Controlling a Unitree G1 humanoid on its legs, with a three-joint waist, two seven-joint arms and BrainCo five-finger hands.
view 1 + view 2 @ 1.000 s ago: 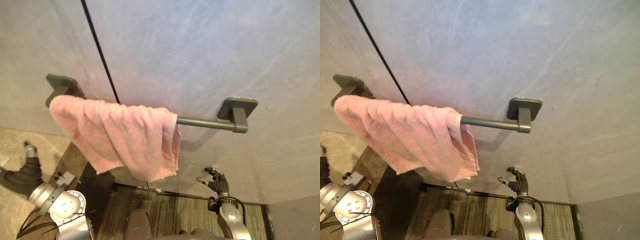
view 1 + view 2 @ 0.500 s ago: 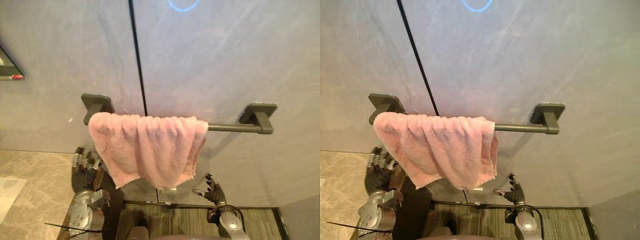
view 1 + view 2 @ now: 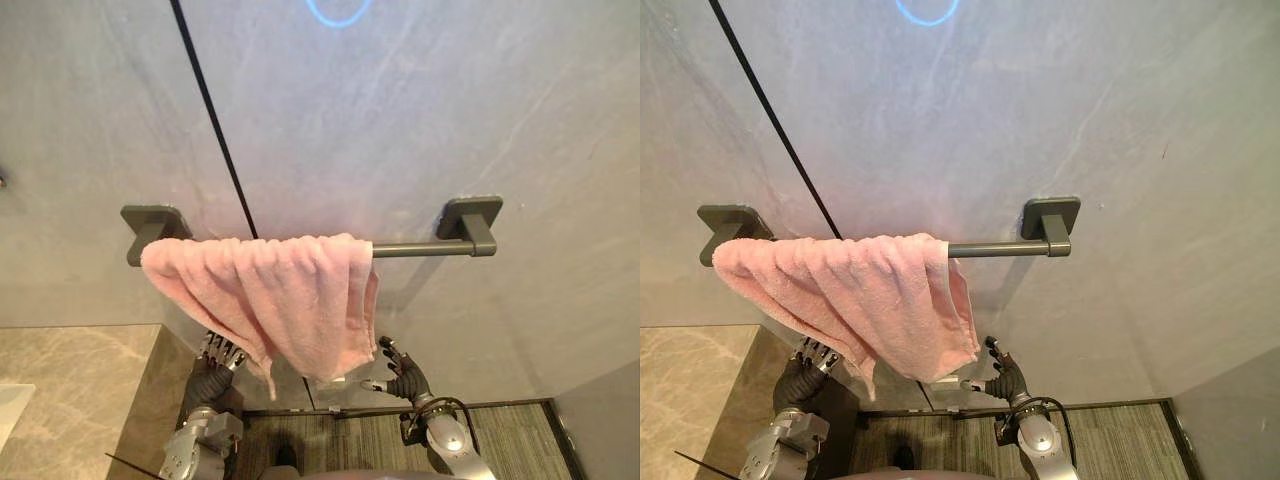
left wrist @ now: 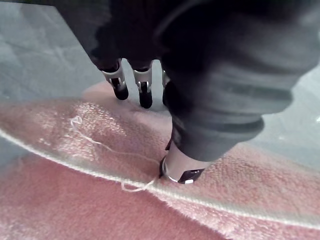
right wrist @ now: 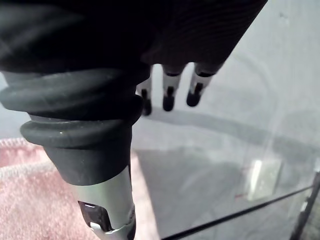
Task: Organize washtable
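Left hand (image 3: 211, 377), fingers straight, has moved under the pink towel (image 3: 290, 300) draping the bar (image 3: 415, 248); right hand (image 3: 405, 380) splayed.

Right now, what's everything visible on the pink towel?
The pink towel is terry cloth, draped in folds over the dark grey wall rail, bunched at its left end, hanging lowest toward the right. A loose thread trails from its hem. The left hand is at its lower left edge, fingers straight; contact is unclear.

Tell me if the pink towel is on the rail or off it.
On it. The pink towel drapes over the left part of the grey rail, bunched in folds; the rest is bare.
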